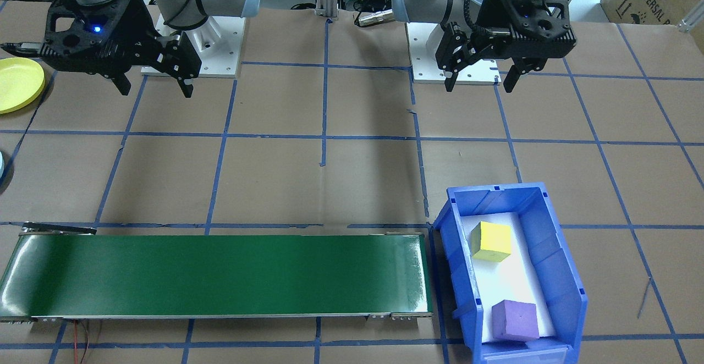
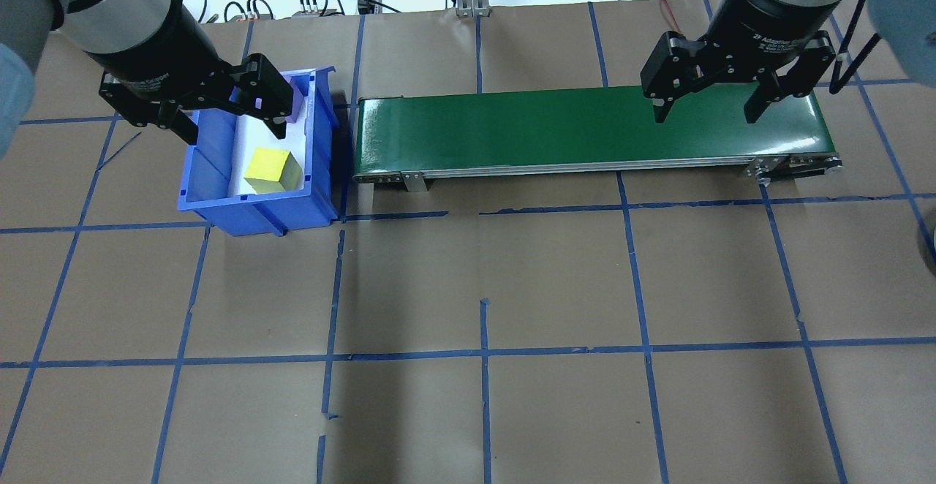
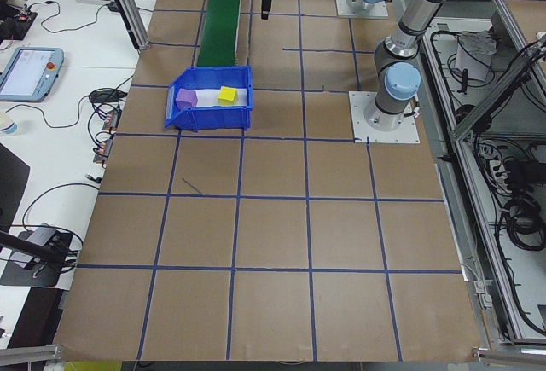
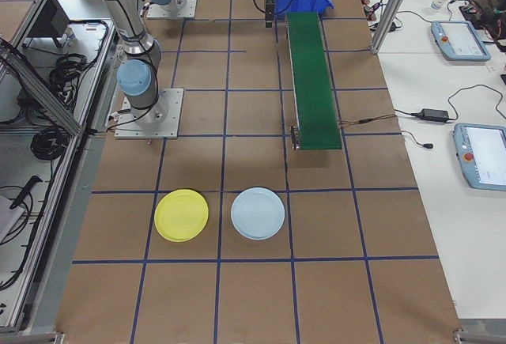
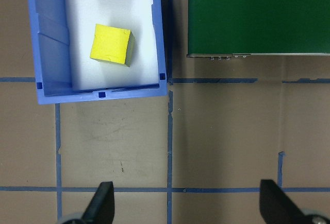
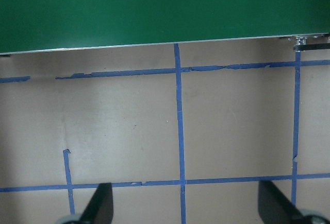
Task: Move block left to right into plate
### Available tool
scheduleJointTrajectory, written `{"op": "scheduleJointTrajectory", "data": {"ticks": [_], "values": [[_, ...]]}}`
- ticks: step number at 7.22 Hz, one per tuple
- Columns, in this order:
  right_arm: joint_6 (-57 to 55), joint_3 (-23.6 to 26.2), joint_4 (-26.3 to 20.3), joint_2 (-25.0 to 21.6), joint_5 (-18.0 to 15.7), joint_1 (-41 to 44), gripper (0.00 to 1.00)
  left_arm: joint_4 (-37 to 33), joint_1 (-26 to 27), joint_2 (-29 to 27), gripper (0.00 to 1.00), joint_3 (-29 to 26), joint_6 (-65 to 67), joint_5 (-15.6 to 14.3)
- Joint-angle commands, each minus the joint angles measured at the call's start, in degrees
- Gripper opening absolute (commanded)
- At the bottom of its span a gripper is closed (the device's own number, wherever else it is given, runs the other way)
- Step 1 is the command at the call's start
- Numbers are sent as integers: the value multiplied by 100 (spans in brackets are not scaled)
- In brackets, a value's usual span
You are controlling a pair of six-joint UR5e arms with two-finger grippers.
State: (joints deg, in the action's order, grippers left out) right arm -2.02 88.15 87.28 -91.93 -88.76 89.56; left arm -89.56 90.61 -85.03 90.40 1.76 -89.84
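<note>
Left gripper (image 2: pixel 221 117) wide, empty, high near blue bin (image 2: pixel 191 177). Yellow block (image 2: pixel 273 169) and purple block (image 1: pixel 514 320) inside. Descend straight, straddle one block's flat faces, clear the bin walls. Right gripper (image 2: pixel 708 101) wide, high beside conveyor (image 2: pixel 512 129); which plate, probably yellow plate (image 4: pixel 181 215).

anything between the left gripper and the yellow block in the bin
Nothing visible. The left gripper hangs open high beside the blue bin, and the yellow block lies uncovered on the bin's white floor. The purple block sits apart from it, toward the bin's other end. Only the bin's walls surround it.
</note>
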Motion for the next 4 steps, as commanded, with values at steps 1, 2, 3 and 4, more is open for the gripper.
{"op": "scheduleJointTrajectory", "data": {"ticks": [1,2,3,4], "values": [[0,0,0,0,-1,0,100,0,-9,-4,100,-13,-1,10],[0,9,0,9,-1,0,100,0,-26,4,100,-31,-1,19],[0,9,0,9,-1,0,100,9,-18,-4,100,-40,-9,54],[0,9,9,9,-1,0,100,9,-61,-4,100,-31,-18,63]]}}
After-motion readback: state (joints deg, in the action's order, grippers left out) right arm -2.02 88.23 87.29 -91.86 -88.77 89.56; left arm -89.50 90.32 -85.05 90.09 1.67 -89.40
